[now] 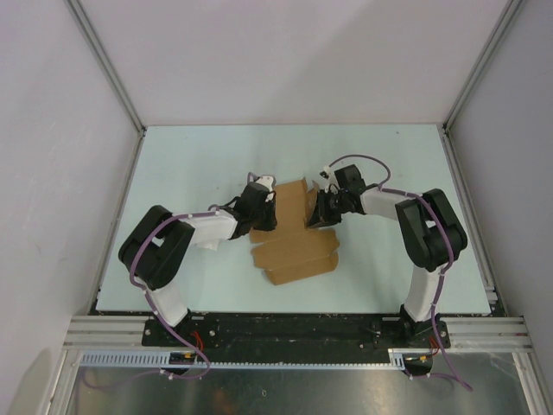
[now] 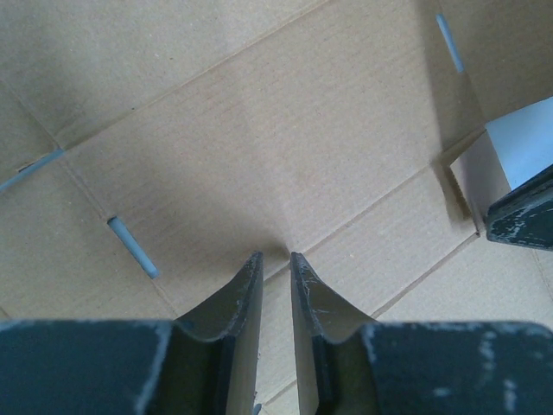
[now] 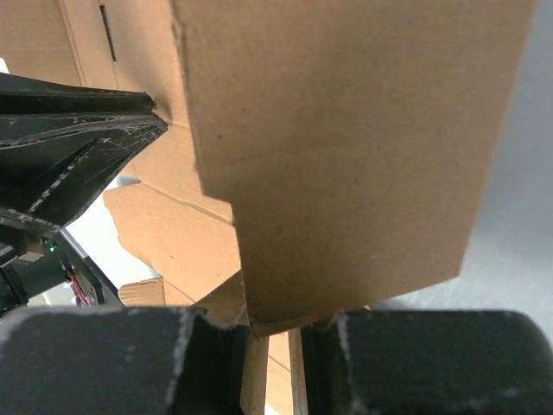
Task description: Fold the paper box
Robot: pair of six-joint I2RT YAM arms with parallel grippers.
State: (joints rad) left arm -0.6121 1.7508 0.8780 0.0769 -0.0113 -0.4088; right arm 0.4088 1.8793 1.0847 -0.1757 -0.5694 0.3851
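Pale table (image 1: pixel 199 160), white walls (image 1: pixel 294 52), perhaps aluminium corner posts (image 1: pixel 105 67).

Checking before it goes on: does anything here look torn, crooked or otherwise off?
Nothing looks torn or spilled. The paper box lies skewed to the edges of the table, and one flap stands raised, with the closed right gripper behind it, which fits folding rather than a fault.
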